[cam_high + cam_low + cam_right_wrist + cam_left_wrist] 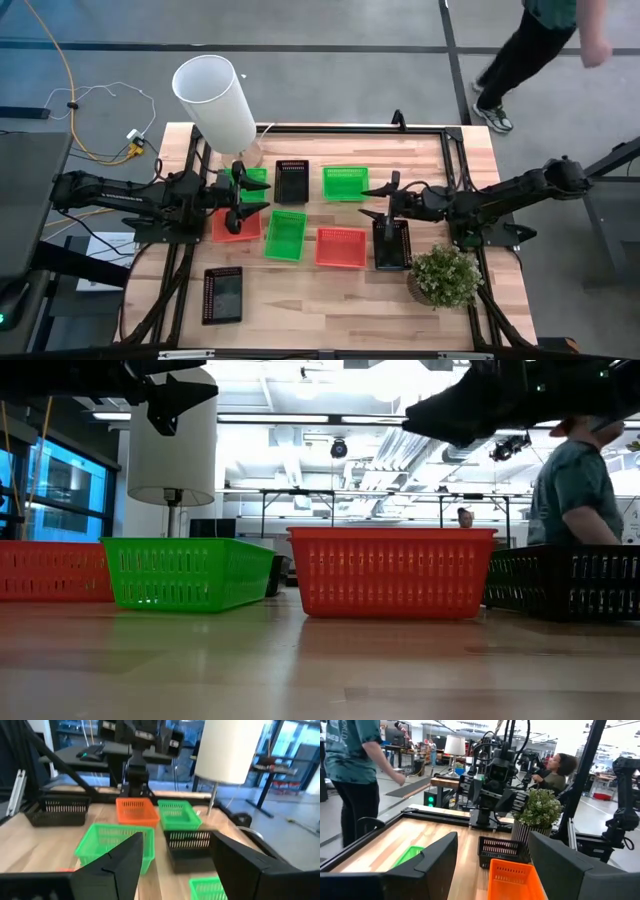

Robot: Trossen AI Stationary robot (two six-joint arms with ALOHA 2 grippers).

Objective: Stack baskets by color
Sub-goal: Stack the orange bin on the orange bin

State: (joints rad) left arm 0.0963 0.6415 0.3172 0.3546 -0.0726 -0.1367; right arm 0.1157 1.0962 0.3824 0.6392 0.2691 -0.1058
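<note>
Eight baskets show on the bench [330,300] from above, none nested in another yet, so sorting by colour looks barely begun. Near the far edge sit a green basket half hidden under the left arm [254,177], a black basket [291,181] and a second green basket [345,183]; mid-bench lie a red basket under the left gripper [232,225], a third green basket [285,235], a red basket at centre [341,247] and a black basket under the right gripper [392,245]. One more black basket near the front-left corner [222,295] sits well apart. Left gripper [243,205] hangs above the red basket, fingers spread wide, nothing between them; probably lining up a grasp on its rim. Right gripper [383,212] hovers over the far end of the black basket by the potted plant [444,277], fingers apart and empty, likely poised to pick it. White cylinder [215,100] stands at the far-left corner. Person walks past beyond the bench [530,50].
</note>
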